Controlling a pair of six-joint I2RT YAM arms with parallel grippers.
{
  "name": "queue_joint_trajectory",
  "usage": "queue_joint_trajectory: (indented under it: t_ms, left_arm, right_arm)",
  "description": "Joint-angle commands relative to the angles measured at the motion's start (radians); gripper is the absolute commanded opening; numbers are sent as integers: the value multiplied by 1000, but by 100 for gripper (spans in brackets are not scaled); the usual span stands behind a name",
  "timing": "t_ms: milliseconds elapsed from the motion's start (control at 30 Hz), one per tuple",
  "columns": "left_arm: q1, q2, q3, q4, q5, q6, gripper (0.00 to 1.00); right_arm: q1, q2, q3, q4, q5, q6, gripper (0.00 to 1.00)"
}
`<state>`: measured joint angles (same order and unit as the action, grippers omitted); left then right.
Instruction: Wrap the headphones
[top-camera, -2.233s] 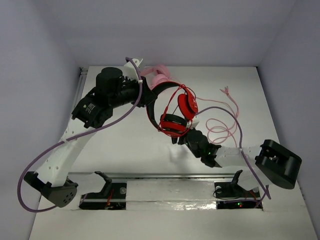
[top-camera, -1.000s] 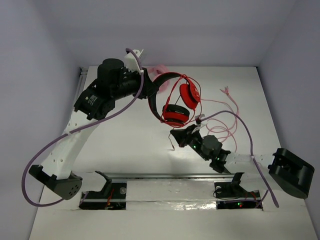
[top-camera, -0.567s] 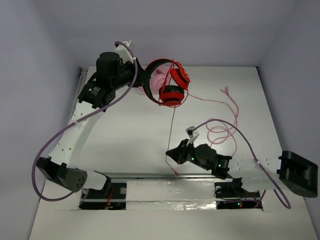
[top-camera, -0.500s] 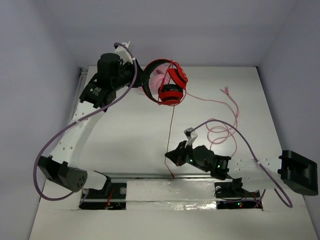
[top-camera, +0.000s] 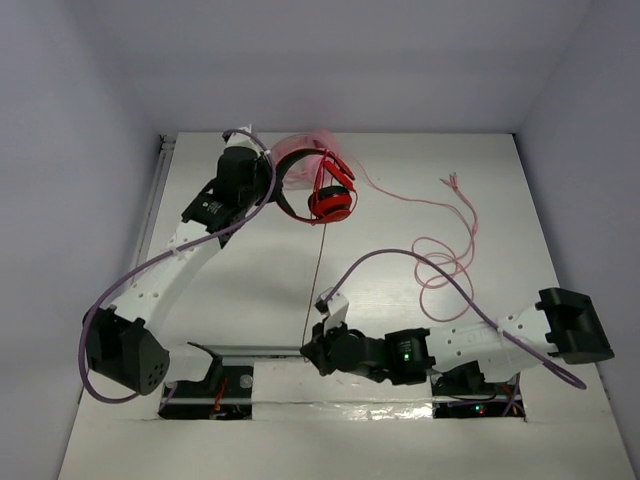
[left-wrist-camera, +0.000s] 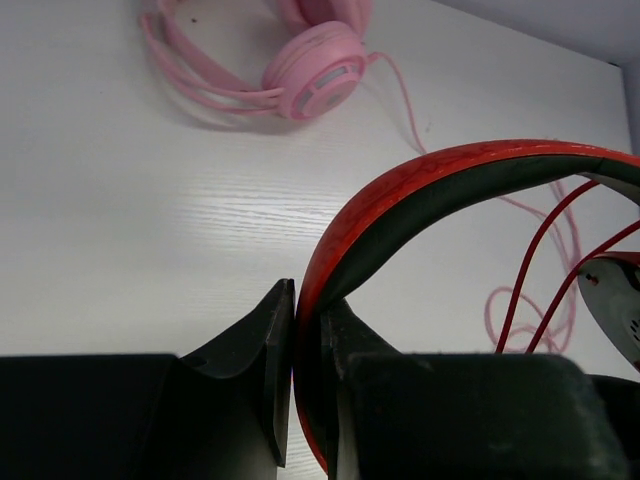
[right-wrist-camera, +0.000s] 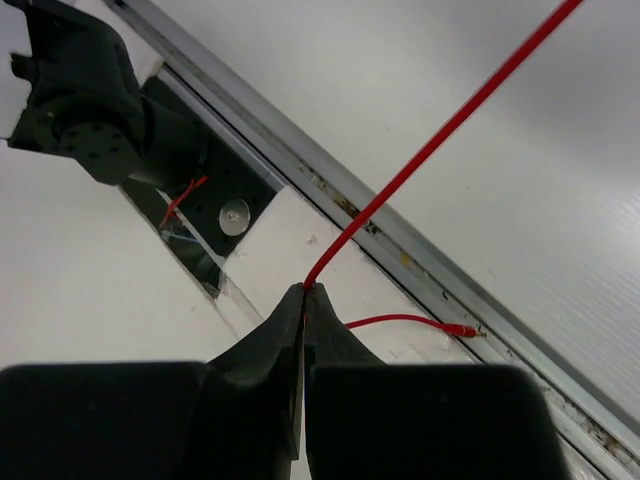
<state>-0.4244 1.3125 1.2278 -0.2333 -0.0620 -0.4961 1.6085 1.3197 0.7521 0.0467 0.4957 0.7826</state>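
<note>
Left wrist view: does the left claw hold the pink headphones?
No, the left claw is shut on the headband of the red headphones, while the pink headphones lie apart on the table.

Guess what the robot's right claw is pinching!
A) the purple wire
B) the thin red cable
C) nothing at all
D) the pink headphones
B: in the right wrist view the right gripper is shut on the thin red cable, which runs up in a straight line to the red headphones.
</note>
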Motion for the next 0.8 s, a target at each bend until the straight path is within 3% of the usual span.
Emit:
queue_joint_trajectory:
  t_ms: [0, 167, 400, 767]
  left_arm:
    - [-30, -67, -42, 198, -165, -61, 0]
    - [-160, -87, -178, 151, -378, -19, 0]
    - [-319, -160, -361, 108, -440, -53, 0]
    - [-574, -199, -406, -69, -430, -33, 0]
  right_arm:
    - [44, 15, 105, -194, 44, -8, 0]
    - [64, -42, 217, -384, 69, -48, 0]
    - [64, -146, 280, -531, 190, -143, 0]
    - [-93, -209, 254, -458, 274, -292, 0]
